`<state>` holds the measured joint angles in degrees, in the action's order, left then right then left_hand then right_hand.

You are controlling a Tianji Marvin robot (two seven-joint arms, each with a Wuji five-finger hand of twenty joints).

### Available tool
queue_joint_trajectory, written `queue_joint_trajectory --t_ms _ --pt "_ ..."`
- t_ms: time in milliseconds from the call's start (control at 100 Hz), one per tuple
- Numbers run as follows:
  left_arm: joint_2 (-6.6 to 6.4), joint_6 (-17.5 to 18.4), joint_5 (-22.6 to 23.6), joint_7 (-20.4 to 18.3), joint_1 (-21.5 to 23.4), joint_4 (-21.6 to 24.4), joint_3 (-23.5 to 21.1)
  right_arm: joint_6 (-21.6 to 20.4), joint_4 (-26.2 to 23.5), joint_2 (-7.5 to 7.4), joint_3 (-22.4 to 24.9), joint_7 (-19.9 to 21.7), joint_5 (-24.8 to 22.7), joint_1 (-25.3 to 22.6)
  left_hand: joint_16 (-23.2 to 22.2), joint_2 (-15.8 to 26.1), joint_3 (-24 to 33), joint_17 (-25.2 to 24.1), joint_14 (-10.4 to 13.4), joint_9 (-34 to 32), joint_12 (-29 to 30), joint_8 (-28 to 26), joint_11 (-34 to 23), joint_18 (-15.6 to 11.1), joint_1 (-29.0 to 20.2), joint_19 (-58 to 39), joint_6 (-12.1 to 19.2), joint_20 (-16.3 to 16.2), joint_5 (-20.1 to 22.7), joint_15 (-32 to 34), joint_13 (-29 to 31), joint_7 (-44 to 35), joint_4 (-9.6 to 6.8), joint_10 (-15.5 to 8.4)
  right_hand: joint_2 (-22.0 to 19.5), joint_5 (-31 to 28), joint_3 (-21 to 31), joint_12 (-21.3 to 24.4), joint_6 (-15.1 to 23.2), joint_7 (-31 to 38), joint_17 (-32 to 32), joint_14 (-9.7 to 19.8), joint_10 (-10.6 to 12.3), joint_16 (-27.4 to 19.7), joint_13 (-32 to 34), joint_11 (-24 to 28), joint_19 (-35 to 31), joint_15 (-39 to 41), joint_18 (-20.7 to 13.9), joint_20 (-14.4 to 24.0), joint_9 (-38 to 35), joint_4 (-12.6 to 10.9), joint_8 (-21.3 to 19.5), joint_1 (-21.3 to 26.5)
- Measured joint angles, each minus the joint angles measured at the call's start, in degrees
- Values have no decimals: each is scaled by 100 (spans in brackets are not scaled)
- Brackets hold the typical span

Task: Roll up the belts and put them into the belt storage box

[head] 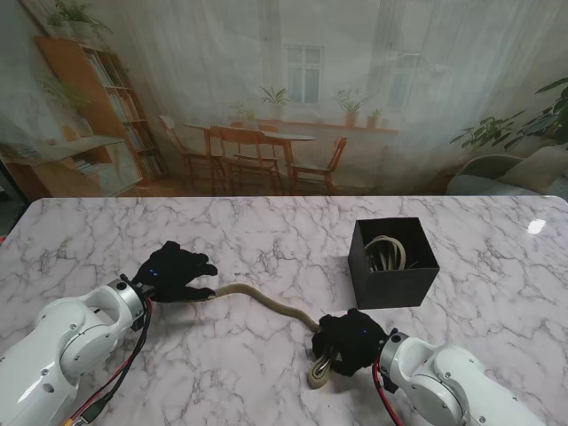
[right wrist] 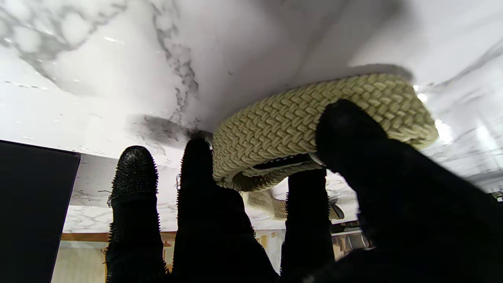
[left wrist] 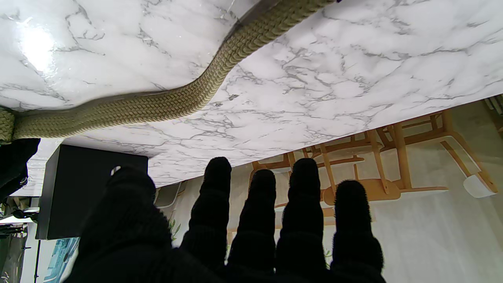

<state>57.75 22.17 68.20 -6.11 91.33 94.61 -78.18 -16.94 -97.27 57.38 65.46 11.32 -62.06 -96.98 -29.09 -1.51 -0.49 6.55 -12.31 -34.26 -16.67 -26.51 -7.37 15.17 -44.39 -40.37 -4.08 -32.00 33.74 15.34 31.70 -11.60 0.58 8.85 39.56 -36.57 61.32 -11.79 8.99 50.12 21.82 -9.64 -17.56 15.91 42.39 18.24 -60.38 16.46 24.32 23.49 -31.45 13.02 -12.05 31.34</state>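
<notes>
A tan braided belt point(head: 266, 303) lies on the marble table point(head: 266, 231), running from my left hand point(head: 174, 272) to my right hand point(head: 351, 340). My right hand point(right wrist: 275, 220) is closing on the belt's coiled end point(right wrist: 298, 118), thumb on one side and fingers on the other; part of the coil point(head: 320, 369) shows nearer to me than the hand. My left hand point(left wrist: 251, 228) is open with fingers straight and apart, lifted off the table beside the belt's other end point(left wrist: 157, 106). The black belt storage box point(head: 390, 288) stands farther off on my right and holds one rolled belt point(head: 386, 252).
The box point(left wrist: 78, 188) also shows in the left wrist view, and its dark wall point(right wrist: 35, 204) fills one side of the right wrist view. A printed backdrop of a room stands behind the table's far edge.
</notes>
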Motion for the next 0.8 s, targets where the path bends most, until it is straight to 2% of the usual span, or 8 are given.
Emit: queue_joint_trajectory --t_ms 110,280,380,470,540,620,680,800 --pt "0 3 2 0 0 -1 0 96 89 25 -31 -301 -14 -2 0 0 0 -6 0 0 0 0 0 0 0 0 0 0 0 0 0 0 0 0 0 -2 -90 -194 -185 285 137 4 114 259 373 143 -185 218 0 -10 -624 91 60 -35" --pt "0 4 2 0 0 -3 0 197 163 55 -50 -510 -43 -3 0 0 0 -10 0 0 0 0 0 0 0 0 0 0 0 0 0 0 0 0 -5 -4 -368 -876 -299 953 224 96 177 870 998 1206 -352 1040 -1 -10 -1333 178 155 -251" --pt "-1 4 3 0 1 -3 0 267 234 69 -81 -699 -45 -4 0 0 0 -10 0 0 0 0 0 0 0 0 0 0 0 0 0 0 0 0 -9 -4 -530 -1170 -300 1204 269 160 178 1138 1113 1503 -416 1334 -2 90 -1481 196 158 -307" --pt "-1 7 6 0 2 -3 -3 319 250 78 -86 -747 -87 -16 0 0 0 -11 0 0 0 0 0 0 0 0 0 0 0 0 0 0 0 0 -12 5 -550 -1031 -300 1218 211 193 200 1080 834 1331 -417 1238 -5 155 -1104 196 158 -308" --pt "-1 8 7 0 2 -4 -4 309 225 79 -76 -700 -177 -18 0 0 0 -12 0 0 0 0 0 0 0 2 0 0 0 0 0 0 0 0 -12 7 -491 -604 -330 1243 46 249 512 644 208 825 -334 631 -5 157 -243 196 158 -310" --pt "-1 8 8 0 3 -4 -5 252 207 78 -64 -681 -273 -17 0 0 0 -13 0 0 0 0 0 0 0 2 0 0 0 0 0 0 0 0 -7 -12 -291 -270 -562 1300 -248 252 823 245 -271 407 -57 88 -3 113 277 196 158 -312" --pt "-1 8 9 0 3 -4 -5 207 218 77 -64 -711 -261 -15 0 0 0 -13 0 0 0 0 0 0 0 2 0 1 0 0 0 0 0 0 170 -205 -149 -132 -685 1328 -420 168 841 41 -475 191 115 -71 30 -13 500 196 158 -370" --pt "-1 6 11 -1 6 -4 -5 151 279 77 -72 -822 -166 -13 0 0 0 -15 0 0 0 0 0 0 0 2 0 0 0 0 0 0 0 0 341 -463 49 -69 -916 1446 -603 8 630 -157 -551 124 325 -214 137 -195 550 196 158 -507"
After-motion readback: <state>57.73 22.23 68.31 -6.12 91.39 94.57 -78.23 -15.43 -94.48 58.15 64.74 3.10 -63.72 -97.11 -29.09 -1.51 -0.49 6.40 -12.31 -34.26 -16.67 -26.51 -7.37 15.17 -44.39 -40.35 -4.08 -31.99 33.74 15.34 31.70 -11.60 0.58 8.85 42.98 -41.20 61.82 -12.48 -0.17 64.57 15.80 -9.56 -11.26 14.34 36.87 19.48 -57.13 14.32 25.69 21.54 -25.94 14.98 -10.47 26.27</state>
